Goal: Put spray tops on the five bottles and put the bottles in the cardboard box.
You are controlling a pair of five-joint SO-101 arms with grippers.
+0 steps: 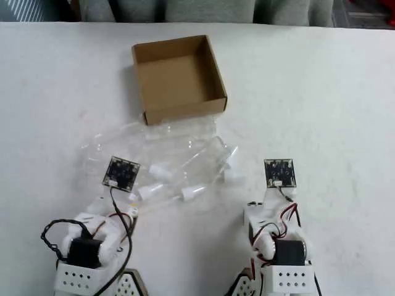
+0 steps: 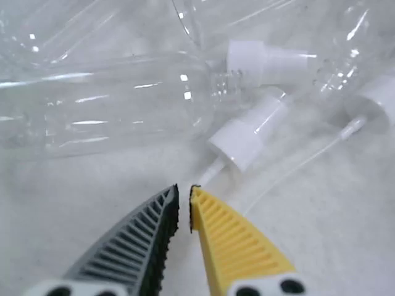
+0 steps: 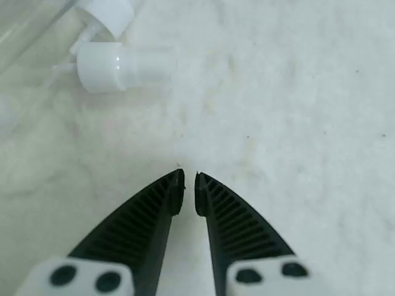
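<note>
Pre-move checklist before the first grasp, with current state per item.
1. left end effector empty: ok, shut, close to a loose spray top.
2. right end effector empty: ok, shut over bare table.
3. cardboard box open and empty: ok.
4. bottles separated for a clean pick: not ok, they lie overlapping.
5. Five bottles present: cannot tell, the clear plastic blends together.
6. Any top already fitted: cannot tell.
</note>
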